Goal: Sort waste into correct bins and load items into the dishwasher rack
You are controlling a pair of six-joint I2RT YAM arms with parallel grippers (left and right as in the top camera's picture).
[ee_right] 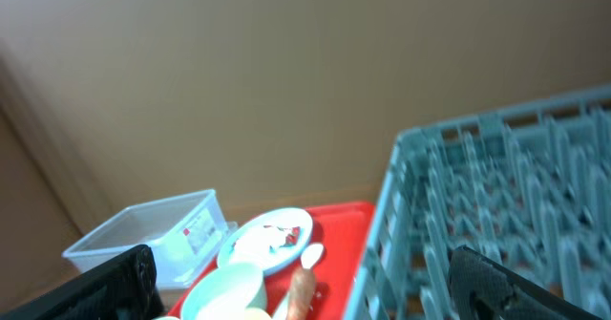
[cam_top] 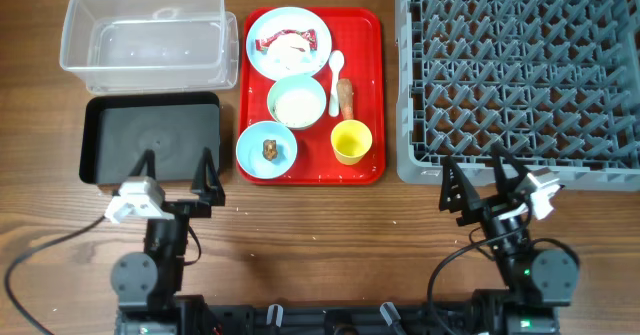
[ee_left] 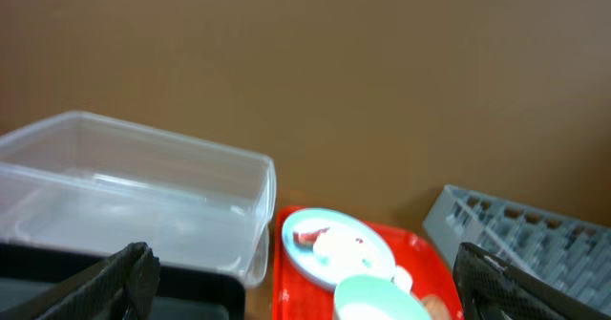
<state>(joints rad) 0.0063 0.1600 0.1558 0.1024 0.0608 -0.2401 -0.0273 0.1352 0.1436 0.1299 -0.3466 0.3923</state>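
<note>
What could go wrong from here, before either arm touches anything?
1. The plate carries the wrapper, and the small blue bowl holds a brown chunk. Racking either one first would put waste in the rack.
2. The spoon, carrot stick and yellow cup sit close together on the red tray. The open right pincer reaching for one could knock another.
</note>
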